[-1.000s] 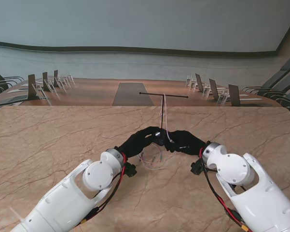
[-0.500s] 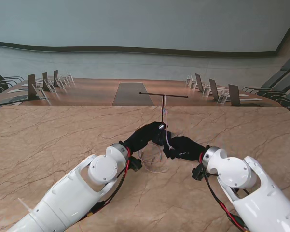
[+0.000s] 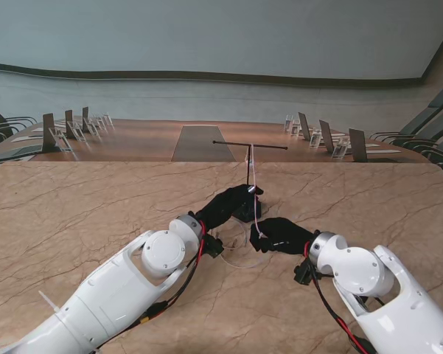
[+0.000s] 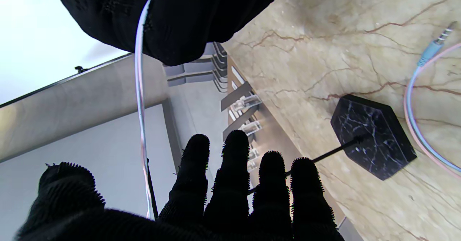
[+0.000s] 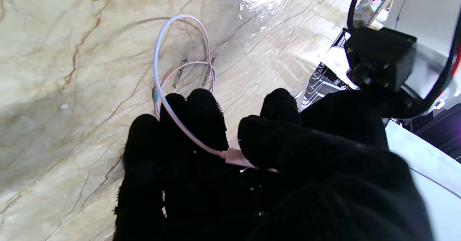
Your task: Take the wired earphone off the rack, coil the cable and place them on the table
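Just left of the rack, the left hand spreads its fingers, gripping nothing. Right of the rack's base, the right hand pinches the earphone cable, part looped on the table.

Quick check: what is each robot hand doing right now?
Left robot hand: open, fingers spread near the rack.
Right robot hand: shut on the earphone cable.

Left hand fingers spread beside the rack; the cable hangs at ten o'clock.
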Tool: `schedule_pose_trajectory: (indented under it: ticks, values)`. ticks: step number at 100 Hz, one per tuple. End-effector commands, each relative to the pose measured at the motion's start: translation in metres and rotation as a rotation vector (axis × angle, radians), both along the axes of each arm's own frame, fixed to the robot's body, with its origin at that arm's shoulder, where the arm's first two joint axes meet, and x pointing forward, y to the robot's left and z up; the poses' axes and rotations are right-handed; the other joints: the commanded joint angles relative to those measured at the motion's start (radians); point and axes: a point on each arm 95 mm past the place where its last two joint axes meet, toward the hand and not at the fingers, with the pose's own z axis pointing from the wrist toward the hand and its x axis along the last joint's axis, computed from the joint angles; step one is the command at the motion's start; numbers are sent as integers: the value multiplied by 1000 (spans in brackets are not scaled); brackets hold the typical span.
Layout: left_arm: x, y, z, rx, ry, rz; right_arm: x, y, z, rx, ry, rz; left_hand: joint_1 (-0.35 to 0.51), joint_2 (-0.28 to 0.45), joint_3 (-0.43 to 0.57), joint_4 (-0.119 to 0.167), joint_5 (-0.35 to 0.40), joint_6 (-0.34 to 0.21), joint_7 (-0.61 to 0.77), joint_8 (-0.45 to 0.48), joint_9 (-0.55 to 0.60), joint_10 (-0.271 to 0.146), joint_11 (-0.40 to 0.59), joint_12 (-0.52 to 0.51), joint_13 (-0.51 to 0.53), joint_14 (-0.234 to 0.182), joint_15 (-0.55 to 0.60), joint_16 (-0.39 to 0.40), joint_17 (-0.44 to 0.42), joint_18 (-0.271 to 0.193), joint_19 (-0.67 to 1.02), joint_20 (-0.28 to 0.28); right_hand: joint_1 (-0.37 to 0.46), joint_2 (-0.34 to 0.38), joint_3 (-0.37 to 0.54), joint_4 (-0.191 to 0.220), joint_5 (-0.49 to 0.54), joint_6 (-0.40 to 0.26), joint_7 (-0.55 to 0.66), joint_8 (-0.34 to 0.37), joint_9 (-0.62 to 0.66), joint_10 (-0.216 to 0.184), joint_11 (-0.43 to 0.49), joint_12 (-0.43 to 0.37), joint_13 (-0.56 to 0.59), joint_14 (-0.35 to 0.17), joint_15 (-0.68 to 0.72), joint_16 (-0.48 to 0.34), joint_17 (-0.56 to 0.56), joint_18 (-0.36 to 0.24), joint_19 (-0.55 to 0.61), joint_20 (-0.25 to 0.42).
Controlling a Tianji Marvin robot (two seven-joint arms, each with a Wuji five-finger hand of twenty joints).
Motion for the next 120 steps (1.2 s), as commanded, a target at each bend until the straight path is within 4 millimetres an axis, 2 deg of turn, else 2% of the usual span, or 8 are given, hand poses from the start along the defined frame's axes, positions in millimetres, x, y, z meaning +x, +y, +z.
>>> schedule_pose_trajectory:
  ticks: [1,63,86,92,97,102,108,120]
  values:
    - [1,-10,5,-19,-6,-21,-3,2,-1,0,7,6,-48,36,-24,4,32,3,-43,-17,22,3,-21,-12,27,-1,10,-17,-7,-46,34,-26,-25,-26,0,25,60,9,70,17,6,97,31,14,36,-15,39,17,-8,-20,39,21]
    - [21,-22,19,-103,-19,-10,-4,-2,1,-17,23,12,-62,33,-23,5,56,9,-31,-15,102,30,-10,-19,99,34,58,-26,55,-16,141,-81,-30,-32,10,31,64,12,70,16,10,99,34,12,37,-15,41,18,-8,-19,40,23]
    - [23,-29,15,-131,3,-8,-4,-1,5,-7,14,17,-67,26,-24,6,57,5,-36,-19,104,37,-12,-27,101,41,65,-39,53,-15,157,-110,-32,-35,13,33,66,12,70,14,12,101,35,11,40,-14,42,18,-7,-19,40,23]
    - [23,-30,13,-135,9,-6,-4,-2,5,-10,14,20,-62,17,-21,7,62,-6,-35,-18,108,61,-11,-28,109,55,69,-41,64,3,164,-116,-34,-36,15,34,67,10,70,14,14,101,35,11,41,-15,43,18,-5,-18,41,24]
    - [23,-31,12,-140,15,-4,-5,-2,5,-15,17,23,-58,12,-20,8,61,-10,-36,-18,111,52,-11,-29,112,60,71,-43,66,11,167,-120,-35,-36,16,35,67,9,70,13,14,100,36,11,41,-14,42,18,-5,-18,41,24]
    - [23,-32,12,-145,16,-3,-5,-1,4,-18,22,25,-55,9,-19,8,76,-14,-28,-15,121,67,-6,-29,123,65,77,-43,78,17,174,-122,-35,-36,16,35,66,10,70,13,14,101,35,11,41,-14,42,18,-6,-18,41,24]
    - [24,-33,12,-152,12,0,-5,-1,3,-20,28,25,-51,8,-18,9,95,-9,-20,-12,138,49,1,-27,133,65,85,-43,84,19,185,-122,-35,-36,16,35,66,11,70,13,14,101,36,11,42,-13,43,18,-5,-18,41,24]
    - [26,-32,16,-166,6,4,-4,1,1,-20,36,24,-45,15,-17,8,141,8,-9,-10,161,55,9,-26,149,71,100,-43,95,23,204,-122,-35,-36,17,35,65,12,70,13,14,102,36,11,42,-13,43,19,-6,-18,41,24]
